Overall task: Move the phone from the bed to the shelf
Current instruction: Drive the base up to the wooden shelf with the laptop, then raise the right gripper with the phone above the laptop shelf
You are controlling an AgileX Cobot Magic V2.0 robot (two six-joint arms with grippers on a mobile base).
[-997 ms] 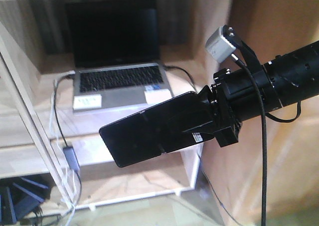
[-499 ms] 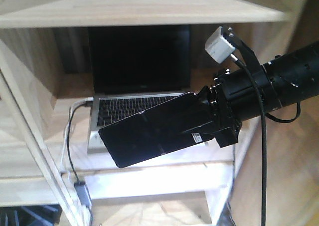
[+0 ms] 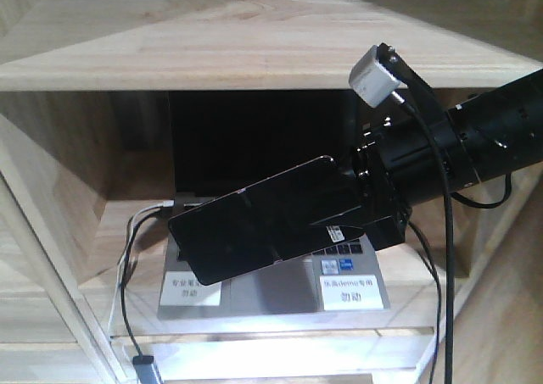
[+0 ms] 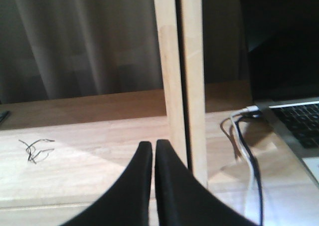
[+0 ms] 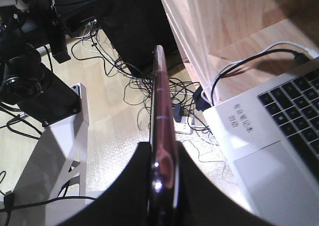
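Clamping the phone (image 3: 254, 231) by one short end, the right tool (image 3: 361, 219) is closed to a narrow gap set by the thickness of the handset, with one black finger pressed against each flat face. The front view shows the phone held clear of all surfaces, glossy face toward the camera, tilted so that its free end points down and left. A small white barcode sticker (image 3: 337, 233) sits near the gripped end. The phone hangs in front of the shelf (image 3: 254, 53), level with the tier that carries an open grey laptop (image 3: 271, 295), and covers part of the keyboard in this view. In the right wrist view the phone appears edge-on, its pinkish rim between the two fingers, with the floor (image 5: 114, 136) and a tangle of cables (image 5: 149, 86) behind it and the laptop to its right. The left tool (image 4: 153, 158) has its fingers brought together with only a thin seam between them and grips nothing; it hovers over a pale shelf board, close to a wooden upright (image 4: 182, 76).
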